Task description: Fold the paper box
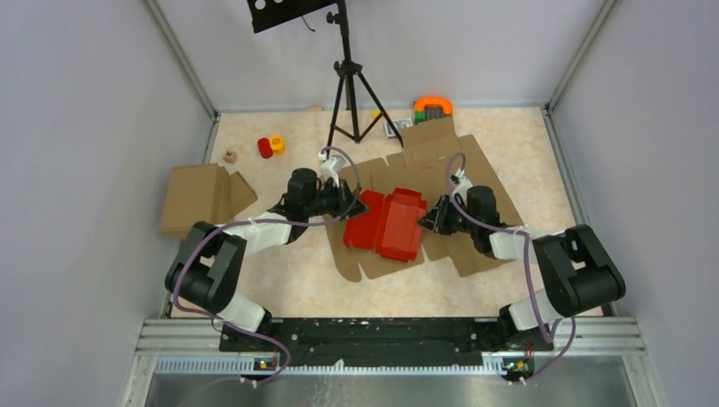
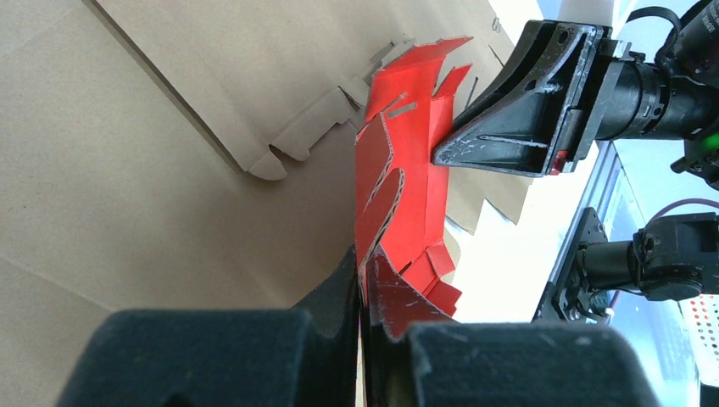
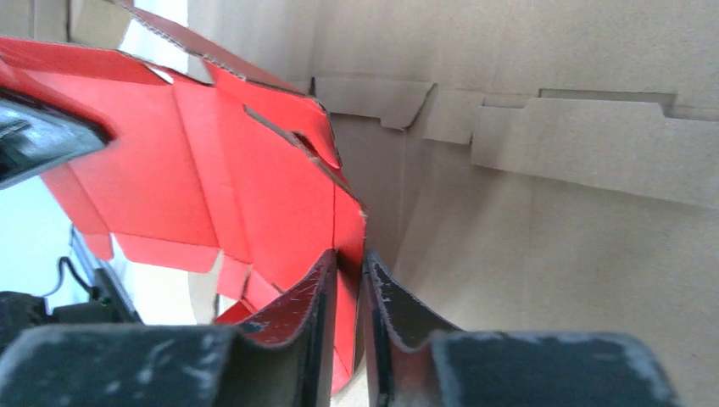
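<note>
- Left jaws, black and padded at the bottom centre of the left wrist view, are closed tight on one edge of the bright red thin card paper box. The card runs from them towards the top of the frame, bent along its creases.
- Right jaws, at the bottom centre of the right wrist view, are narrow, with the opposite red edge in the slit between them. Whether they truly pinch it or only bracket it, I cannot tell.
- Paper box: in the overhead view it sits mid-frame between both arms, part-folded, over the large flat brown cardboard cut-out on the pale speckled desk.
- Step in hand, as I judge it: raising a side wall along its crease. It goes best with the left side as the anchor and the right side seated fully on the card before any turn. The turn should go about the scored line, not across the panel.
- Risk, as I judge it: thin card may buckle or tear at its slots if the arms pull apart, so leave some slack.
</note>
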